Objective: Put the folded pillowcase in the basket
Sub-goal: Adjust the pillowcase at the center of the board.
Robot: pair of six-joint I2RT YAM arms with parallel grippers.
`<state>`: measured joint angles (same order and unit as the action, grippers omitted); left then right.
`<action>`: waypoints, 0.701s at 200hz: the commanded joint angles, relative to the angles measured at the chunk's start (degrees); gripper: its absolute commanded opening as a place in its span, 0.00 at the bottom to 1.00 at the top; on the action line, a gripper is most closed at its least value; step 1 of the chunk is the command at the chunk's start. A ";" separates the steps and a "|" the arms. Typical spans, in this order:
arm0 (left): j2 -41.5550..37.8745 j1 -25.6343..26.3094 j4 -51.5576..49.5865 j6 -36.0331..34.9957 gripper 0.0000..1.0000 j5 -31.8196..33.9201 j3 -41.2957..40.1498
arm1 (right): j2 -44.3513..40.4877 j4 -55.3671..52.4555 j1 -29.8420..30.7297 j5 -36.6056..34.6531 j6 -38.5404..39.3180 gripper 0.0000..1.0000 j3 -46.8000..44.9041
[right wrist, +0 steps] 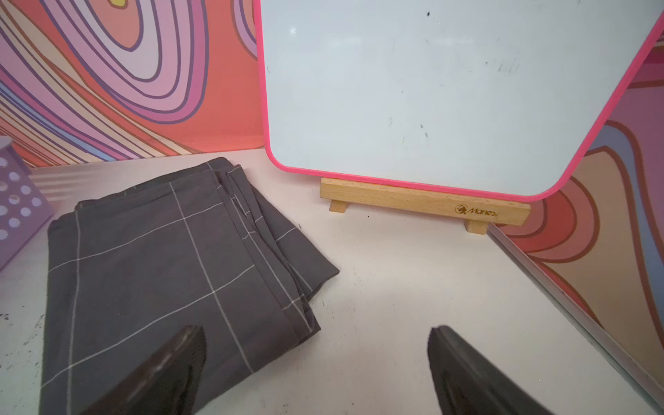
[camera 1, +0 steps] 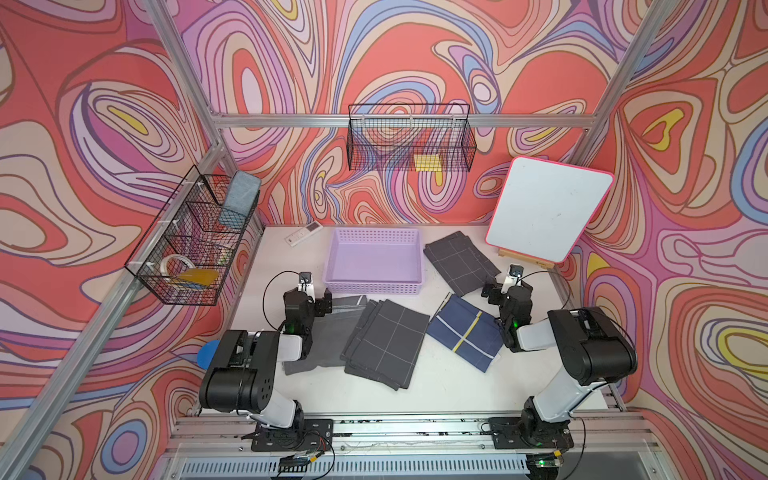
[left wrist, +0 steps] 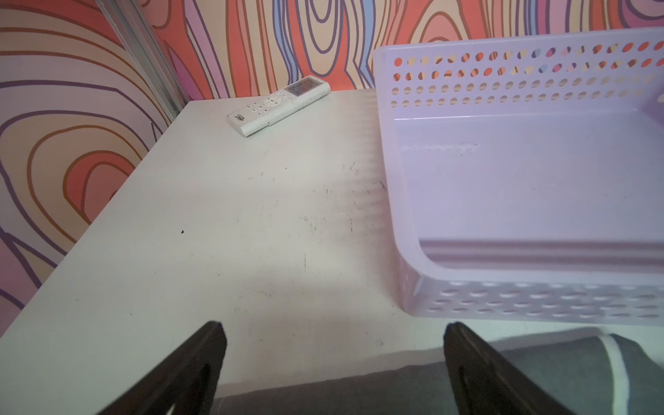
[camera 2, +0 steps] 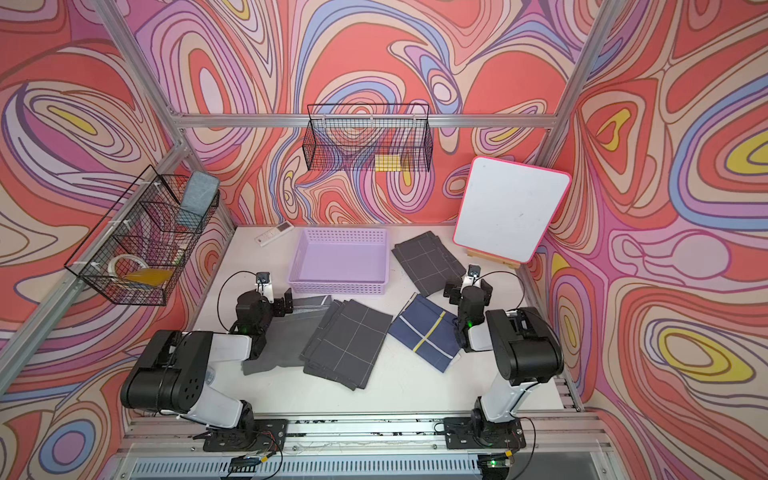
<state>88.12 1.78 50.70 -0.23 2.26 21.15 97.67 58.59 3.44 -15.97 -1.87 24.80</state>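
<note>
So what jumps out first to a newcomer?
The swirly red-and-purple walls on every side. Then the empty lilac basket at the table's back middle. Folded cloths lie near it: a grey grid cloth in front, another to its right, a navy striped cloth front-right.

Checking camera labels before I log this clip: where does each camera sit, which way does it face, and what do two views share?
Top views: high in front of the table, looking down toward the back wall; left arm and right arm show whole.
Left wrist: on the left arm, looking past the open left claw across the table at the remote and basket.
Right wrist: on the right arm, looking past the open right claw at a grey checked pillowcase and the whiteboard.
Shared: every view shows the basket.
</note>
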 commanded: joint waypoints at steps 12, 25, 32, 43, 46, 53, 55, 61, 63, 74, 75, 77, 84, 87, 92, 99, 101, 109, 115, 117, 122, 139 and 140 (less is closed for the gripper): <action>-0.21 -0.37 1.21 -0.58 0.99 -1.56 -0.40 | 0.15 -0.31 -0.30 0.11 -0.38 0.98 0.69; -0.23 -0.32 1.11 -0.64 0.99 -1.56 -0.36 | 0.19 -0.25 -0.28 0.07 -0.42 0.98 0.69; -0.23 -0.37 1.16 -0.65 0.99 -1.54 -0.40 | 0.16 -0.28 -0.28 0.06 -0.49 0.98 0.69; -0.14 -0.38 0.55 -0.65 0.99 -1.26 -0.07 | 0.19 -0.28 -0.28 0.13 -0.47 0.98 0.69; -0.12 -0.38 0.36 -0.56 0.99 -1.09 0.07 | 0.16 -0.31 -0.28 0.10 -0.43 0.98 0.70; -0.20 -0.37 0.03 -0.56 0.99 -0.94 0.21 | 0.16 -0.31 -0.32 0.07 -0.47 0.98 0.69; -0.20 -0.35 0.02 -0.56 0.99 -0.94 0.21 | 0.18 -0.32 -0.29 0.08 -0.47 0.98 0.69; -0.14 -0.35 0.02 -0.56 0.99 -0.94 0.21 | 0.21 -0.27 -0.28 0.09 -0.40 0.98 0.69; -0.14 -0.32 0.06 -0.54 0.99 -0.94 0.21 | 0.19 -0.26 -0.28 0.11 -0.46 0.98 0.69; -0.14 -0.33 0.10 -0.50 0.99 -0.94 0.21 | 0.16 -0.30 -0.28 0.08 -0.60 0.98 0.69; -0.14 -0.35 0.10 -0.48 0.99 -0.94 0.21 | 0.20 -0.31 -0.32 0.07 -0.51 0.98 0.69; -0.14 -0.30 0.10 -0.54 0.99 -0.94 0.21 | 0.17 -0.29 -0.29 0.06 -0.39 0.98 0.69; -0.14 -0.37 0.15 -0.57 0.99 -0.95 0.21 | 0.22 -0.26 -0.28 0.07 -0.44 0.98 0.69; -0.14 -0.36 0.11 -0.56 0.99 -0.95 0.21 | 0.23 -0.27 -0.28 0.06 -0.42 0.98 0.69; -0.14 -0.37 0.10 -0.56 0.99 -0.94 0.21 | 0.16 -0.24 -0.28 0.06 -0.44 0.98 0.69; -0.13 -0.33 0.10 -0.60 0.99 -0.94 0.21 | 0.17 -0.31 -0.28 0.11 -0.42 0.98 0.69; -0.14 -0.34 0.10 -0.57 0.99 -0.94 0.21 | 0.20 -0.32 -0.28 0.09 -0.46 0.98 0.69; -0.14 -0.37 0.10 -0.56 0.99 -0.94 0.21 | 0.22 -0.30 -0.28 0.12 -0.58 0.98 0.69; -0.14 -0.37 0.10 -0.61 0.99 -0.94 0.21 | 0.18 -0.30 -0.28 0.06 -0.42 0.98 0.69; -0.14 -0.37 0.10 -0.64 0.99 -0.94 0.21 | 0.16 -0.27 -0.28 0.10 -0.44 0.98 0.69; -0.14 -0.35 0.10 -0.56 0.99 -0.94 0.21 | 0.18 -0.30 -0.28 0.14 -0.48 0.98 0.69; -0.14 -0.37 0.10 -0.62 0.99 -0.94 0.21 | 0.17 -0.31 -0.30 0.06 -0.47 0.98 0.69; -0.14 -0.33 0.10 -0.64 0.99 -0.94 0.21 | 0.21 -0.36 -0.29 0.06 -0.49 0.98 0.69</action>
<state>88.12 1.78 50.76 -0.23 1.58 21.12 97.67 58.59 3.44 -15.97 -1.87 24.80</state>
